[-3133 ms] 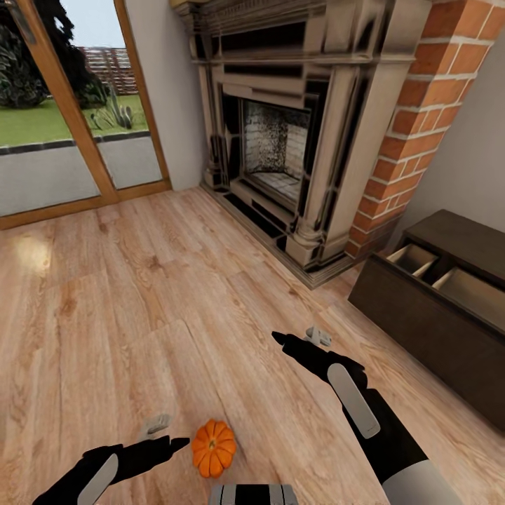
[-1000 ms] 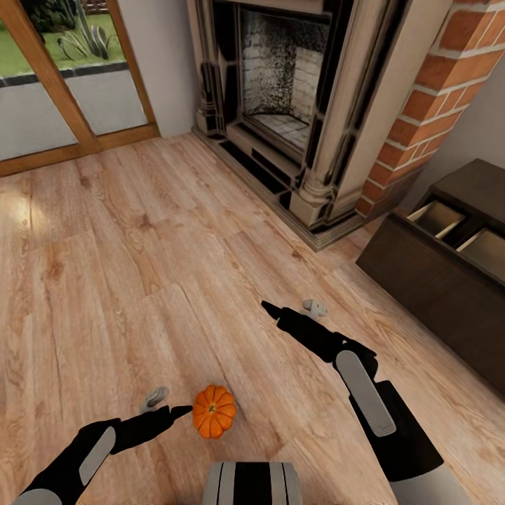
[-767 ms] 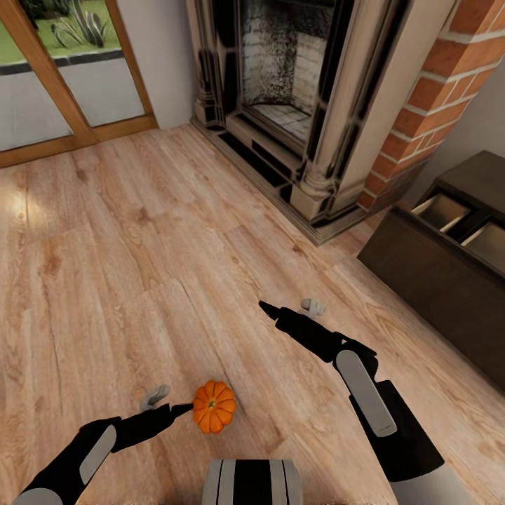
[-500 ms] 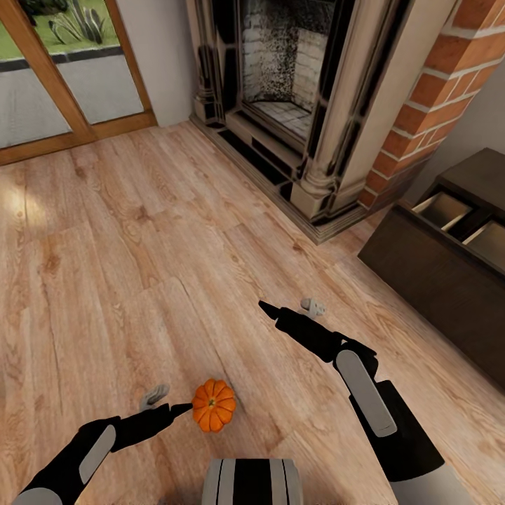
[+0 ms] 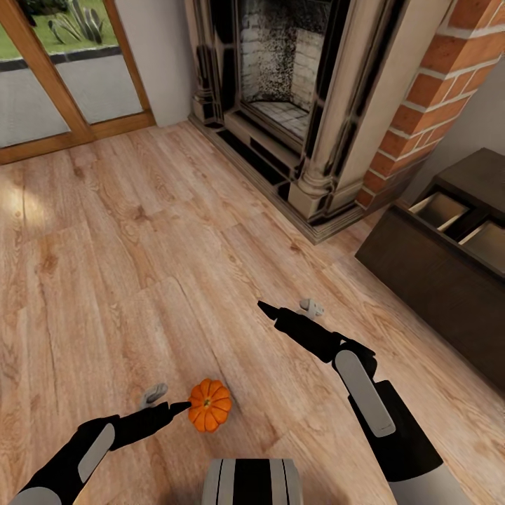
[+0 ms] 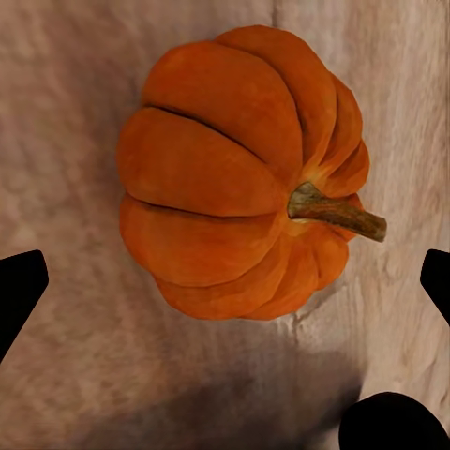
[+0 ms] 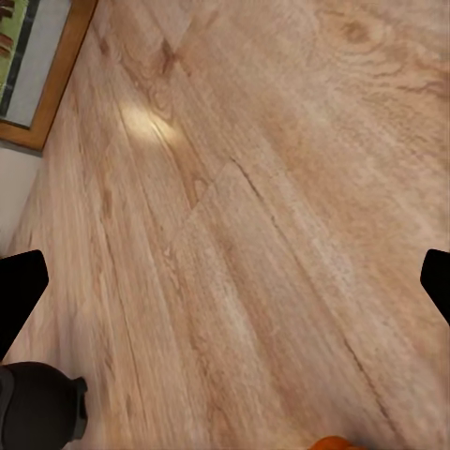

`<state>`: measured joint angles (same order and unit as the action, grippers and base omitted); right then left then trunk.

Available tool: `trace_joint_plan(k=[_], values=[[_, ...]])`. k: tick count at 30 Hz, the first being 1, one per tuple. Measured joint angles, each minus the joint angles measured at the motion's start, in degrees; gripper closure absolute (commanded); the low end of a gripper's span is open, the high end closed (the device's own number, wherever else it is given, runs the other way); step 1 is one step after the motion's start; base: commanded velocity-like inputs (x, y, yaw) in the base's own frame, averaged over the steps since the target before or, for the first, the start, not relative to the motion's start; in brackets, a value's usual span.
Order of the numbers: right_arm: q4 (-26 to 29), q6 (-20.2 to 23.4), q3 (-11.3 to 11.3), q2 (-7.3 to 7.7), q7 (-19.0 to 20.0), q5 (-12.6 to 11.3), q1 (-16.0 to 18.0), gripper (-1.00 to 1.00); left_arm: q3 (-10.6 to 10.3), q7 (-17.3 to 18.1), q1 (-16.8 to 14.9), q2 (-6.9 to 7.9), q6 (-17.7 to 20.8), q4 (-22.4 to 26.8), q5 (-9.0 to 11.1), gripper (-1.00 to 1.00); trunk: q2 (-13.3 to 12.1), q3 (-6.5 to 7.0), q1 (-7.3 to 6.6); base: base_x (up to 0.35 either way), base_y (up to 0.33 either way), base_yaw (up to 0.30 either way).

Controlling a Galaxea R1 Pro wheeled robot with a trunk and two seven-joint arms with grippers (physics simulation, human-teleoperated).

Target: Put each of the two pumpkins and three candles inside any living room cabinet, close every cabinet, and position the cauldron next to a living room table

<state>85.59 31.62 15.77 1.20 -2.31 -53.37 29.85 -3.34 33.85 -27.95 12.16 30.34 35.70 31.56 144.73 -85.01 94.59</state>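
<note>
My left jaws (image 6: 225,281) are still short of the ribbed orange pumpkin (image 6: 239,173), spread wide, ready to grasp; right jaws (image 5: 286,308) idle apart.

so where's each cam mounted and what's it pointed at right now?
Head view: on the head, facing forward and down over the plank floor, fireplace and open cabinet; both arms, left pincer, right pincer.
Left wrist view: near the left pincer, looking straight down on the pumpkin; dark fingertips at the edges.
Right wrist view: near the right pincer, looking over bare floor toward the glass door's frame.
Shared: head and left wrist views both show the pumpkin.
</note>
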Motion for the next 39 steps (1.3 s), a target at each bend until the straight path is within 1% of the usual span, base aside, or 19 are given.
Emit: trace_joint_plan(k=[6, 11, 24, 34, 39], values=[[0.0, -0.1, 0.0, -0.01, 0.2, 0.0, 0.0, -1.0, 0.1, 0.0, 0.0, 0.09, 0.0, 0.0, 0.1, -1.0, 0.0, 0.0, 0.0, 0.012, -0.001, 0.0], [0.1, -0.2, 0.0, 0.1, 0.2, 0.0, 0.0, -1.0, 0.2, 0.0, 0.0, 0.75, 0.0, 0.0, 0.4, -1.0, 0.0, 0.0, 0.0, 0.072, 0.0, 0.0], [0.1, -0.2, 0.0, -0.09, 0.2, 0.0, 0.0, -1.0, 0.2, 0.0, 0.0, 0.89, 0.0, 0.0, 0.6, -1.0, 0.0, 0.0, 0.0, 0.044, 0.0, 0.0], [0.0, -0.2, 0.1, -0.09, 0.2, 0.3, 0.0, -1.0, 0.2, -0.1, 0.0, 0.88, 0.0, 0.0, 0.6, -1.0, 0.1, -2.21, 0.26, 0.001, 0.0, 0.0], [0.0, -0.2, 0.2, -0.05, 0.2, 0.4, 0.0, -1.0, 0.2, -0.1, 0.0, 0.8, -0.1, 0.0, 0.6, -1.0, 0.2, -3.32, 0.39, 0.0, 0.0, 0.147]])
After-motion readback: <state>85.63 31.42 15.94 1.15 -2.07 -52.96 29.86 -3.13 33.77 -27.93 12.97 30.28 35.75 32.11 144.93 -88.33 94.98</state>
